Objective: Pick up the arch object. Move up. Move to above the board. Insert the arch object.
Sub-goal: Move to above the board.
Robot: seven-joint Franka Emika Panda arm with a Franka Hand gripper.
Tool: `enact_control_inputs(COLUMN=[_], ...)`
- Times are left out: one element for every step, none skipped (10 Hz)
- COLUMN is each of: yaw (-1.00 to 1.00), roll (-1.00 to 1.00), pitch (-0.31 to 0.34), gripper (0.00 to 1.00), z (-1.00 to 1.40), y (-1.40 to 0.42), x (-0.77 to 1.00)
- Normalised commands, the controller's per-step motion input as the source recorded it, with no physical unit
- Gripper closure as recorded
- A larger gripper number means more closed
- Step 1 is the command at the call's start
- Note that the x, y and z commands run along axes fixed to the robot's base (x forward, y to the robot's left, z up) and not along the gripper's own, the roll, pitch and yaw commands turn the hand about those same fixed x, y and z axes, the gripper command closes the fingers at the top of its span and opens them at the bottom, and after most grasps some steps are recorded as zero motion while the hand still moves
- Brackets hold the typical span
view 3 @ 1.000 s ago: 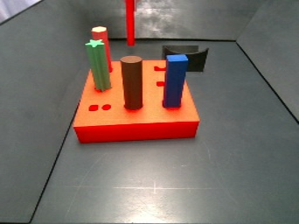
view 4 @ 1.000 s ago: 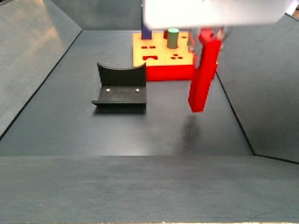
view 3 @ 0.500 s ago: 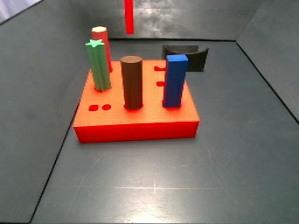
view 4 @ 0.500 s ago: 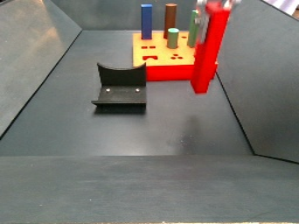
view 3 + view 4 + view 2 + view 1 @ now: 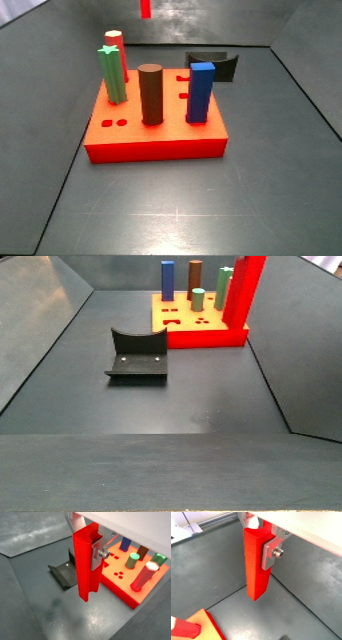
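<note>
Dark grey floor lies well below the gripper (image 5: 260,543), whose silver fingers (image 5: 271,554) are clamped on the upper part of the arch object (image 5: 257,567), hanging upright in the air. Below and off to one side sits the board (image 5: 120,582) with its pegs, and the low dark block (image 5: 65,573) rests near it.

The red arch piece (image 5: 258,559) hangs upright, clamped near its top in the pincer (image 5: 261,542), clear of the tabletop in both wrist views. In a side view it shows at the upper right (image 5: 245,294), overlapping the orange-red board (image 5: 201,331). The board (image 5: 154,135) lies flat, mid-frame.
</note>
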Motion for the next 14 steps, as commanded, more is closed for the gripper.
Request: enact_control_inputs(yaw=[0.02, 0.01, 0.01, 0.01, 0.01, -0.69, -0.62, -0.41, -0.25, -0.1, -0.05, -0.03, -0.01, -0.01], roll=[0.03, 0.04, 0.06, 0.06, 0.05, 0.3, 0.29, 0.23, 0.09, 0.03, 0.0, 0.0, -0.01, 0.0], pitch=[0.099, 0.099, 0.1, 0.096, 0.095, 0.302, 0.277, 0.232, 0.185, 0.163, 0.15, 0.14, 0.137, 0.138], gripper=[1.0, 1.0, 1.0, 1.0, 1.0, 1.0, 1.0, 1.0, 1.0, 1.0, 1.0, 1.0, 1.0, 1.0], z=[0.91, 0.75, 0.54, 0.38, 0.18, 0.08, 0.07, 0.07, 0.08, 0.08, 0.08, 0.08, 0.08, 0.09], y=[-0.06, -0.04, -0.02, -0.02, -0.01, -1.0, -1.0, -1.0, -1.0, -1.0, -1.0, -1.0, -1.0, -1.0], x=[0.0, 0.0, 0.01, 0.01, 0.01, 0.19, 0.2, 0.2, 0.21, 0.21, 0.22, 0.23, 0.23, 0.25])
